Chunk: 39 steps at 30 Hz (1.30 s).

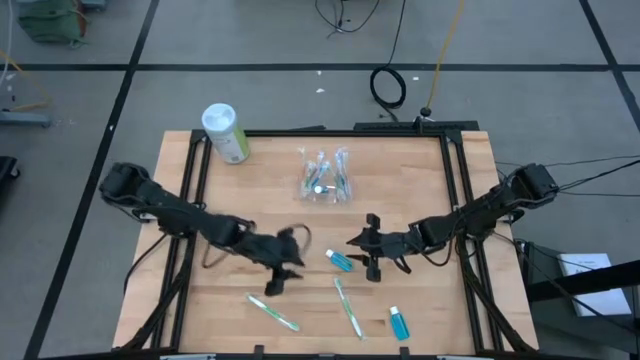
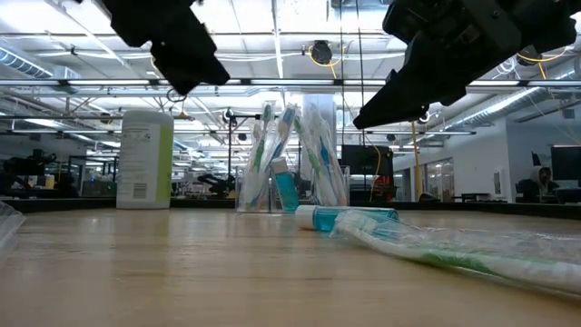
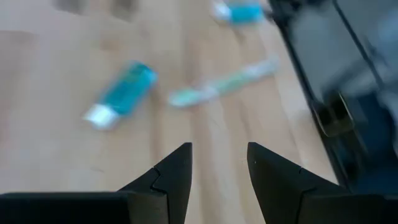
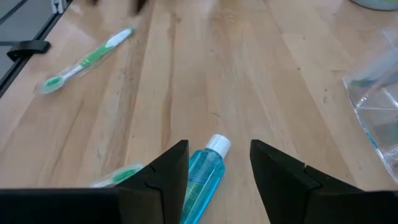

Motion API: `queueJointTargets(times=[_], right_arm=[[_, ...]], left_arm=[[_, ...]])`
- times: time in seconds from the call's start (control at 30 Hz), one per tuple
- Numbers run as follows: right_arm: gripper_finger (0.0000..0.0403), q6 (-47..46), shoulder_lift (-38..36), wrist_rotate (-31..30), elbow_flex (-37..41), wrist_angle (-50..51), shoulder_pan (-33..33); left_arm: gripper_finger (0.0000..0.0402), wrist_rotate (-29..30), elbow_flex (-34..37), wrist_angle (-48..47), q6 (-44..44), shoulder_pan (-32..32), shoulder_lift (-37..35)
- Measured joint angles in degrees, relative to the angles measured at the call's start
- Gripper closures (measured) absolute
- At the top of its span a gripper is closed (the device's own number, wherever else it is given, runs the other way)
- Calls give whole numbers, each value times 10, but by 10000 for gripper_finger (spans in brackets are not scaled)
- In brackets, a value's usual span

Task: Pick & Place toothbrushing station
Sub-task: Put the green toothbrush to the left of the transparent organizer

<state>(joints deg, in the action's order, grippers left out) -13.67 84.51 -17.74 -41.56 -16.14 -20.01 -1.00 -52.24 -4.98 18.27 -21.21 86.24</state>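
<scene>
Standing toward the back of the wooden table [image 1: 430,300], the toothbrushing station [image 1: 326,176] is a clear holder with toothbrushes and a small blue tube upright inside it, well apart from both arms. A pale-green cylinder with a white lid [image 1: 226,132] stands near the far left corner. The left gripper [image 1: 283,268] hangs above the boards near the middle front, its fingers spread with nothing between them. The right gripper [image 1: 368,247] hovers close by, facing it, jaws likewise parted and empty, with a blue tube [image 1: 340,260] lying on the wood just below and between its fingers. Two wrapped green toothbrushes rest near the front edge, one [image 1: 272,311] on the left and one [image 1: 347,306] at the centre, and a second blue tube [image 1: 399,322] lies further right. Nothing lies between either gripper and the holder.
</scene>
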Motion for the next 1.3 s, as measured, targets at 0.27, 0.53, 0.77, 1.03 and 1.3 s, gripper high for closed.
queueJointTargets(times=[0.27,0.53,0.77,1.03,1.3], right_arm=[[242,0,0,0,0,11,0],[243,-6,0,-1,0,23,0],[243,-6,0,-1,0,19,0],[243,-5,0,-1,0,12,0],[243,-5,0,-1,0,14,0]], left_arm=[[243,-65,-102,-72,-60,-47,103],[243,-27,-102,-97,13,-126,167],[243,-15,-102,-81,50,-163,215],[272,9,-105,-91,63,-175,248],[391,126,-99,-118,39,-169,208]])
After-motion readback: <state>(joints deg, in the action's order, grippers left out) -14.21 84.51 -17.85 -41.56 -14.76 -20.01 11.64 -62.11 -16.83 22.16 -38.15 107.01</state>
